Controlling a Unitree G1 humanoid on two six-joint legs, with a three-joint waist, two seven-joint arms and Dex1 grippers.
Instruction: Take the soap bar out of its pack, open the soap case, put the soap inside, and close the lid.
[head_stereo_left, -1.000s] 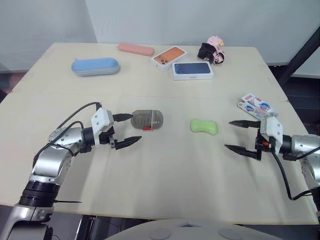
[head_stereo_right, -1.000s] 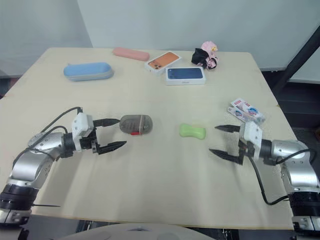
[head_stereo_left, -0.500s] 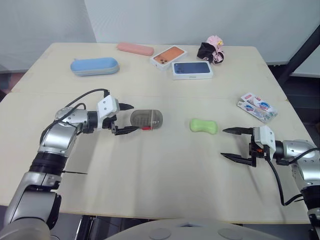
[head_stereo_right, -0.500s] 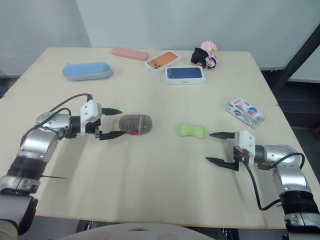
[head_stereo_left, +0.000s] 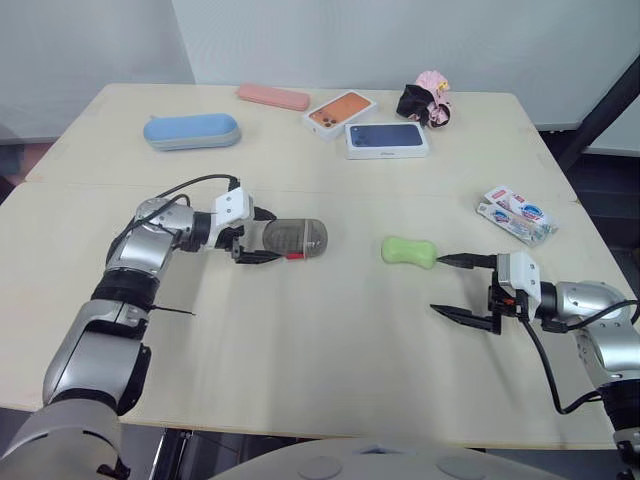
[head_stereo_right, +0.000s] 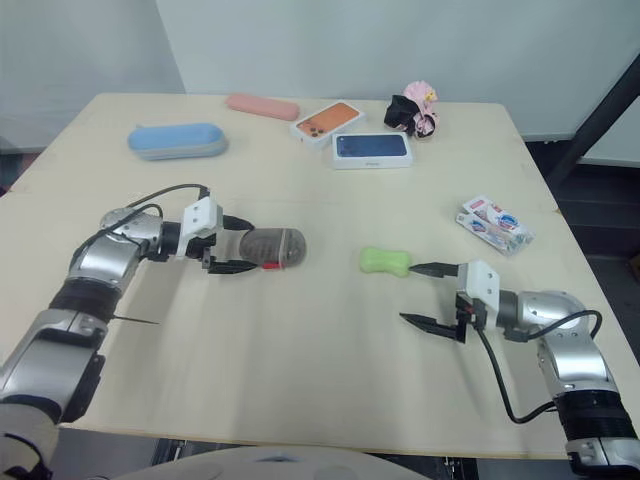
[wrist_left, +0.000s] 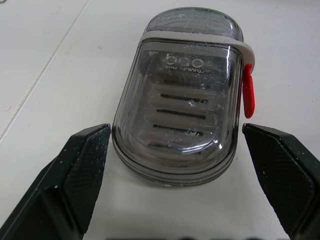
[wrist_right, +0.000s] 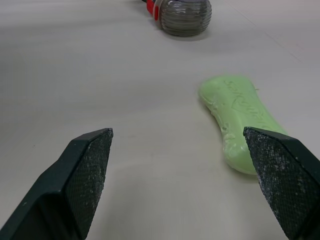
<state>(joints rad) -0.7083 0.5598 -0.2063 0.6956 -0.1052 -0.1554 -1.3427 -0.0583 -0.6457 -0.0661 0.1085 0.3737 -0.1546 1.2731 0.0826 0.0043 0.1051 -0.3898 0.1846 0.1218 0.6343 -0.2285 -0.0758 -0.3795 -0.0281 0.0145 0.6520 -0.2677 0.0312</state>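
Right hand (head_stereo_left: 436, 283): nearest the robot, low over the worktop (head_stereo_left: 320, 350). Its fingers are spread wide and hold nothing. One fingertip points at the near end of the soap bar (head_stereo_left: 408, 251) and is just beside it. In the right wrist view the bar lies off toward one finger, not centred in the gap.

Soap bar: green, bare, flat on the worktop, well apart from its pack (head_stereo_left: 515, 214). Step one judged done. The pack lies farther out on the robot's right; whether it is torn open cannot be made out.

Left hand (head_stereo_left: 272, 235): fingers open, one on each side of the near end of the soap case (head_stereo_left: 295, 238). From the left wrist view there looks to be a gap on both sides, so contact is not confirmed. Nothing is gripped.

Soap case: smoky, translucent, on its base, lid down, red latch (wrist_left: 248, 92) on one side. The slatted tray inside is empty.

Left to do, as judged: open the case, put the soap inside, close the lid.

Far edge, not involved: blue case (head_stereo_left: 191, 131), pink case (head_stereo_left: 272, 97), two phone boxes (head_stereo_left: 386, 140), small pink toy (head_stereo_left: 425, 100).
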